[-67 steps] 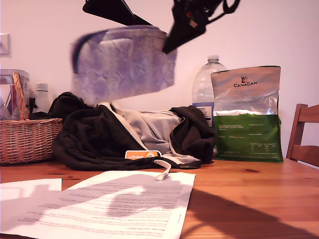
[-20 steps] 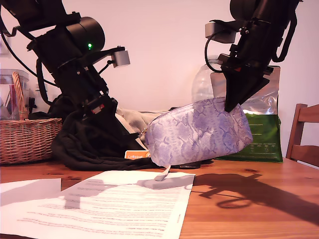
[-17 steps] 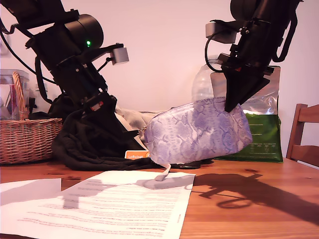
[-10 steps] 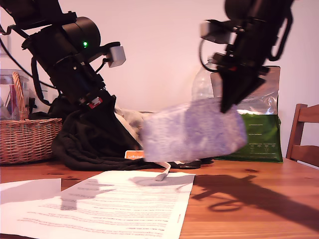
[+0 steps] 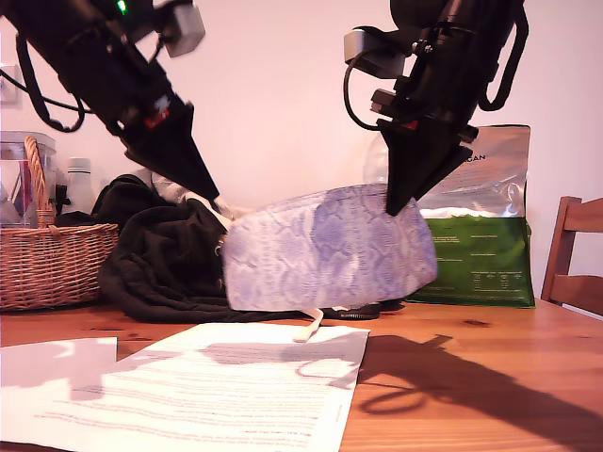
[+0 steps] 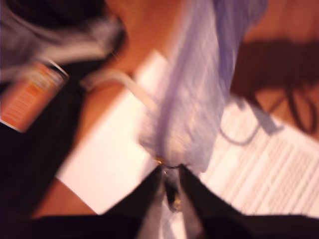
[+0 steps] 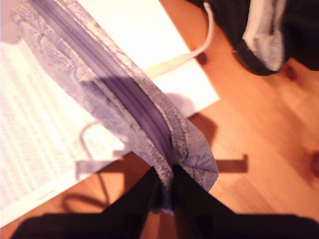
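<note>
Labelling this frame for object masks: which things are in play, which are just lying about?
In play: pouch, pinched by my first hand and my second hand.
Lying about: paper, clothes, basket, green bag, chair.

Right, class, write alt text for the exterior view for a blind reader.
My first gripper and my second gripper hold a purple pouch by its ends above a wooden table and a printed sheet. Behind lie dark clothes, a wicker basket at the exterior view's left, a green bag at its right.
</note>
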Action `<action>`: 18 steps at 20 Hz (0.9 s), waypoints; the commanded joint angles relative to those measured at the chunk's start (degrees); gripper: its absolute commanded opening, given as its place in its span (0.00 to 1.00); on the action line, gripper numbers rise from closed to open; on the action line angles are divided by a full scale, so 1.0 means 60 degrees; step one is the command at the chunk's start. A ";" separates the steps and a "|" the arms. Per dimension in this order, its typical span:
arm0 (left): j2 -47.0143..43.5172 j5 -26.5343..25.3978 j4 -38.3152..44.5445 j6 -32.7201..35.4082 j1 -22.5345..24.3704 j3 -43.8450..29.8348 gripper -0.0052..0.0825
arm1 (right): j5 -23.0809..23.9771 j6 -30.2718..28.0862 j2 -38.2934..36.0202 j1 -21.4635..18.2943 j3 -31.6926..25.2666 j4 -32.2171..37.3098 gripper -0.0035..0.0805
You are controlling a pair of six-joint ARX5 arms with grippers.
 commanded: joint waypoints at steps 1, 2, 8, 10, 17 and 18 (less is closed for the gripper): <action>0.0226 0.0062 0.0007 -0.0084 0.0036 -0.0153 0.04 | -0.0160 0.0022 0.0481 0.0160 0.0051 0.0007 0.03; 0.0226 0.0076 0.0106 -0.0106 0.0036 -0.0153 0.04 | -0.0182 0.0022 0.0554 0.0240 0.0051 0.0011 0.07; 0.0175 0.0120 0.0346 -0.0281 0.0036 -0.0153 0.04 | -0.0157 -0.0022 0.0579 0.0612 0.0055 -0.0299 0.43; 0.0160 0.0124 0.0346 -0.0284 0.0036 -0.0153 0.04 | -0.0164 -0.0022 0.0572 0.0608 0.0055 -0.0503 0.43; -0.0368 0.0193 0.0353 -0.0317 0.0033 -0.0153 0.04 | 0.0160 0.0069 0.0375 0.0401 0.0189 -0.1625 0.39; -0.0525 0.0193 0.0353 -0.0332 0.0033 -0.0153 0.04 | 0.0160 0.0095 0.0299 0.0401 0.0251 -0.1923 0.30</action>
